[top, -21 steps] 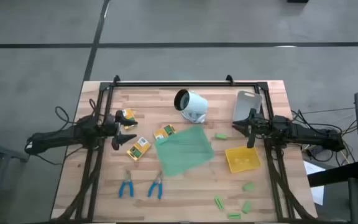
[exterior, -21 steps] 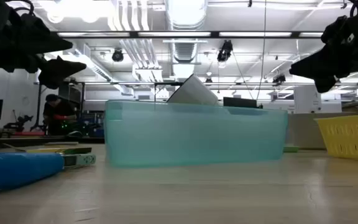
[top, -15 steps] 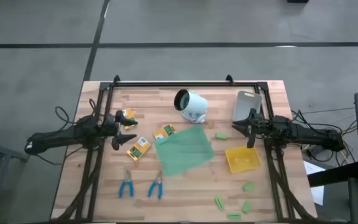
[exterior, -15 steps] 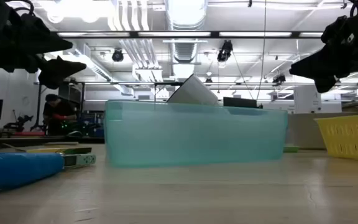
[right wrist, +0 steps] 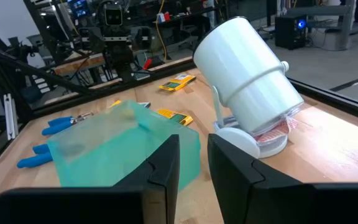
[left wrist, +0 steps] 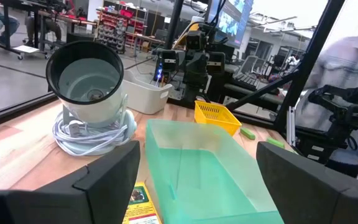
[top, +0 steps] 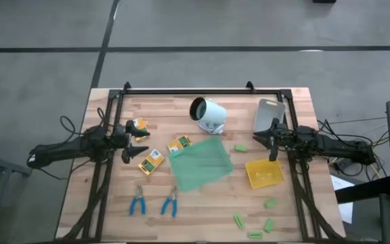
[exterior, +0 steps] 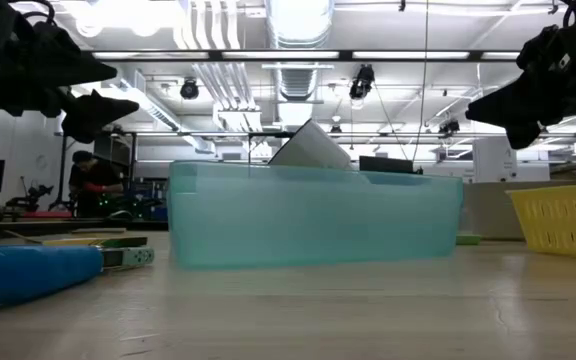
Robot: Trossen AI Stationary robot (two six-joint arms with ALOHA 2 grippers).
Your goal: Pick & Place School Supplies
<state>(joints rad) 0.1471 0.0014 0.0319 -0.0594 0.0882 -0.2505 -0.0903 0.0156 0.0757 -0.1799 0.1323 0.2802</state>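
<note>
Three yellow-and-green packets lie at the table's left: one (top: pixel 139 126) just beyond my left gripper (top: pixel 139 145), one (top: pixel 151 160) just short of it, one (top: pixel 179 144) against the translucent green tray (top: pixel 202 164). Nearer the front edge are two blue-handled tools (top: pixel 137 201) (top: pixel 170 202). Light-green blocks lie at the right, one (top: pixel 240 148) beside the tray and four others (top: pixel 270 202) (top: pixel 238 219) (top: pixel 268 225) near the front. My left gripper (left wrist: pixel 197 155) hangs open and empty above the table. Above the yellow tray's (top: pixel 264 172) far side, my right gripper (top: pixel 258 140) is empty with only a narrow gap between its fingers (right wrist: pixel 166 165).
A white lamp-like shade (top: pixel 208 115) with a coiled cord lies at the back centre, and a grey flat item (top: pixel 269 116) at the back right. A black frame (top: pixel 188 90) borders the table. A person (left wrist: pixel 347 56) stands beyond the table's right side.
</note>
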